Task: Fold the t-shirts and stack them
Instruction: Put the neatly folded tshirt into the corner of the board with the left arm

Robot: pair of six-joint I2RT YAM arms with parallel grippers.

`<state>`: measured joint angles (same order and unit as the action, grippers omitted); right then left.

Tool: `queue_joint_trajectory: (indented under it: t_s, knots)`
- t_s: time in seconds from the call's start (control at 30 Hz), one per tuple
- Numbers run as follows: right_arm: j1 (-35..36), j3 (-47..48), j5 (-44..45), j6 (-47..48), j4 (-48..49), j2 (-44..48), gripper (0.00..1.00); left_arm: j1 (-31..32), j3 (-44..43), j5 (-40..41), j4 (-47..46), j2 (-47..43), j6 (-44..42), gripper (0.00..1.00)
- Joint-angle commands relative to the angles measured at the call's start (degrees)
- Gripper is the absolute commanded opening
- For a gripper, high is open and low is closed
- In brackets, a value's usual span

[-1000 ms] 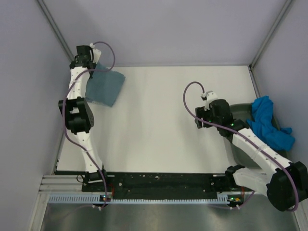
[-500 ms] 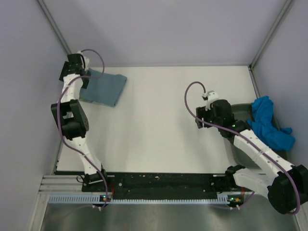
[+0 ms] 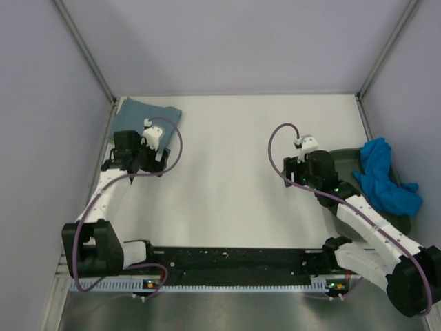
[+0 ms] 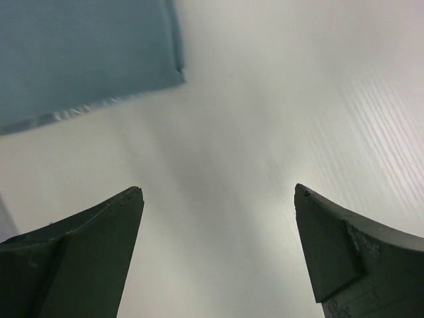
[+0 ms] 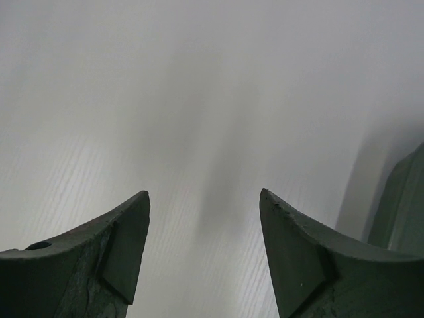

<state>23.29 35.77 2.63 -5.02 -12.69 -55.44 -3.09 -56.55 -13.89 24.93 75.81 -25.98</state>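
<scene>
A folded slate-teal t-shirt [image 3: 148, 114] lies flat at the table's far left corner; its near corner [image 4: 86, 59] shows at the upper left of the left wrist view. My left gripper [image 3: 160, 148] hovers just in front of it, open and empty, over bare table [image 4: 218, 192]. A crumpled bright blue t-shirt [image 3: 382, 179] lies heaped on the dark tray [image 3: 341, 162] at the right edge. To the left of that tray my right gripper [image 3: 295, 165] is open with nothing between its fingers [image 5: 205, 199].
Grey walls enclose the white table [image 3: 234, 165] on three sides. The tray's green edge [image 5: 404, 205] shows at the right of the right wrist view. A black rail [image 3: 234, 262] with the arm bases runs along the near edge.
My left gripper let go of the slate-teal t-shirt, which now lies flat in the corner, and the arm drew back toward the near side. The right arm barely moved.
</scene>
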Motion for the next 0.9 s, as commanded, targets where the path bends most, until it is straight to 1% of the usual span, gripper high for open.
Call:
queue_joint_trajectory:
  t_s: [0.0, 0.07, 0.13, 0.17, 0.3, 0.33, 0.4, 0.47, 0.63, 0.87]
  knots:
    - [-1.4, -3.8, 3.5, -1.0, 7.3, 3.3, 0.67, -0.4, 16.3, -12.5, -19.7, -11.8, 3.9, 0.99]
    - [-2.1, -5.8, 3.9, -1.3, 9.3, 4.4, 0.68, -0.4, 22.7, -11.9, -28.0, -14.0, 8.8, 0.99]
    - [-2.5, -8.0, 4.4, -1.0, 10.8, 5.6, 0.68, -0.4, 27.1, -9.4, -34.8, -14.5, 16.3, 0.99]
    - [-2.5, -8.8, 4.7, -0.4, 11.4, 6.2, 0.68, -0.5, 29.2, -9.4, -38.2, -14.5, 18.8, 0.99]
    - [-2.6, -11.3, 7.6, 0.4, 12.2, 8.2, 0.7, -0.5, 35.0, -9.6, -46.4, -15.5, 20.0, 0.99]
    - [-2.6, -11.8, 7.9, 0.6, 14.3, 8.5, 0.7, -0.5, 36.6, -10.1, -49.4, -15.6, 20.5, 0.99]
    - [-2.7, -12.7, 8.9, 0.7, 15.1, 8.9, 0.7, -0.5, 39.3, -13.0, -52.9, -15.0, 20.0, 0.99]
    - [-2.7, -13.6, 9.7, 0.9, 15.4, 9.2, 0.7, -0.4, 39.9, -13.8, -54.3, -14.0, 19.9, 0.99]
    - [-2.7, -14.9, 10.0, 0.7, 16.6, 9.8, 0.71, -0.6, 37.9, -10.9, -52.4, -12.2, 21.4, 0.99]
    - [-2.7, -15.3, 10.0, 0.7, 16.7, 9.8, 0.71, -0.6, 38.3, -11.4, -52.5, -12.7, 21.1, 0.99]
